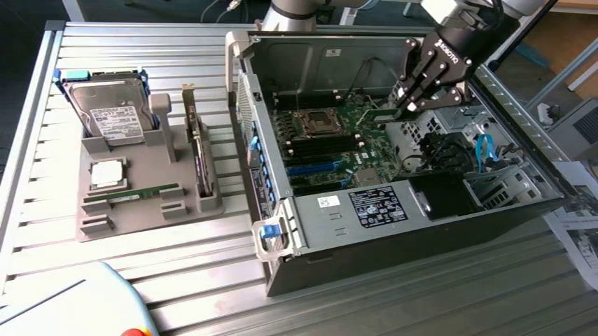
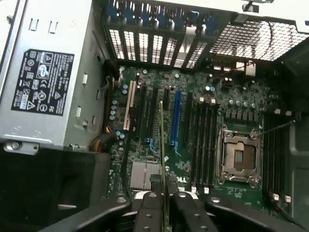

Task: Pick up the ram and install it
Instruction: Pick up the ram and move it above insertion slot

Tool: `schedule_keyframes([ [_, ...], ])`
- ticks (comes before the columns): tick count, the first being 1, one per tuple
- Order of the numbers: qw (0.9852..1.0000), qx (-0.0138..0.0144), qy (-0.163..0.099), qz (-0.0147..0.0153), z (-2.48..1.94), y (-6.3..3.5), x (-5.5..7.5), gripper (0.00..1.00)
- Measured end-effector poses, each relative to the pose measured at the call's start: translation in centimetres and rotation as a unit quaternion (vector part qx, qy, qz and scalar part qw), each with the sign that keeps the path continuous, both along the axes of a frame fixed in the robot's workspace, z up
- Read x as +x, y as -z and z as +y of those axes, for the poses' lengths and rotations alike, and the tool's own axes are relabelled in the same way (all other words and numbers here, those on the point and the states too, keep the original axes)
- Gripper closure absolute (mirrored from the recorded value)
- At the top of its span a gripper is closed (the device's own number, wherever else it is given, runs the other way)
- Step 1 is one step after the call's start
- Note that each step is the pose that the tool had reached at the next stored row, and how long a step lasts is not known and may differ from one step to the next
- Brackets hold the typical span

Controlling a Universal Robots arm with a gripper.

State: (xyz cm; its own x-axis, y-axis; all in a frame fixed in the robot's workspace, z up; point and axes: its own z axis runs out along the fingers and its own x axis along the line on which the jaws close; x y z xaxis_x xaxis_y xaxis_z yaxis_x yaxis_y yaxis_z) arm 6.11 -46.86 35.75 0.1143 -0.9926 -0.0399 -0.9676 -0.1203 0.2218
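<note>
1. We count one gripper (image 1: pixel 408 106), one open computer case (image 1: pixel 421 252), one gray holder (image 1: pixel 140 217), one silver hard drive (image 1: pixel 112 112) and one expansion card (image 1: pixel 198 154), all on a slatted metal bench (image 1: pixel 374 308).
2. We count two thin green sticks. One is the ram (image 1: pixel 379 116). The other green stick (image 1: pixel 131 193) stands on its long edge in the holder.
3. The black fingers (image 2: pixel 149 212) stand narrow, pinching the ram between them inside the case, above the green motherboard (image 2: pixel 241 104).
4. In the exterior view the ram's long axis reaches from the fingers toward the exterior view's left, toward the square metal processor socket (image 1: pixel 313 122).
5. In the wrist view we see the ram (image 2: pixel 162 145) edge-on as a thin strip, roughly parallel to four long black slots (image 2: pixel 203 145) beside the socket.
</note>
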Motion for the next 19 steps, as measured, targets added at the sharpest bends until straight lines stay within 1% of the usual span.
schedule_keyframes([
  [1, 1.0, -0.0004, 0.0, 0.0, 0.65, 0.03, 0.1, 0.85],
  [4, 1.0, -0.001, 0.0, 0.0, 2.01, 0.08, 0.3, 0.85],
  [5, 1.0, -0.001, 0.0, 0.0, 2.67, 0.11, 0.4, 0.85],
  [6, 1.0, -0.0009, 0.0, 0.0, 3.83, 0.18, 0.4, 0.85],
  [7, 1.0, -0.001, 0.0, 0.0, 4.85, 0.22, 0.4, 0.85],
  [9, 1.0, -0.001, 0.0, 0.0, 5.56, 0.24, 0.4, 0.85],
  [10, 1.0, -0.001, 0.0, 0.0, 5.64, 0.25, 0.4, 0.85],
  [14, 1.0, -0.001, 0.0, -0.0001, 5.64, 0.24, 0.4, 0.85],
  [15, 1.0, -0.0009, 0.0, -0.0027, 5.63, 0.25, 0.4, 0.85],
  [17, 0.9997, -0.001, 0.0, -0.0229, 5.64, 0.27, 0.4, 0.85],
  [18, 0.9996, -0.0009, 0.0, -0.0297, 5.64, 0.28, 0.4, 0.85],
  [19, 0.9993, -0.0009, 0.0, -0.0373, 5.64, 0.27, 0.4, 0.85],
])
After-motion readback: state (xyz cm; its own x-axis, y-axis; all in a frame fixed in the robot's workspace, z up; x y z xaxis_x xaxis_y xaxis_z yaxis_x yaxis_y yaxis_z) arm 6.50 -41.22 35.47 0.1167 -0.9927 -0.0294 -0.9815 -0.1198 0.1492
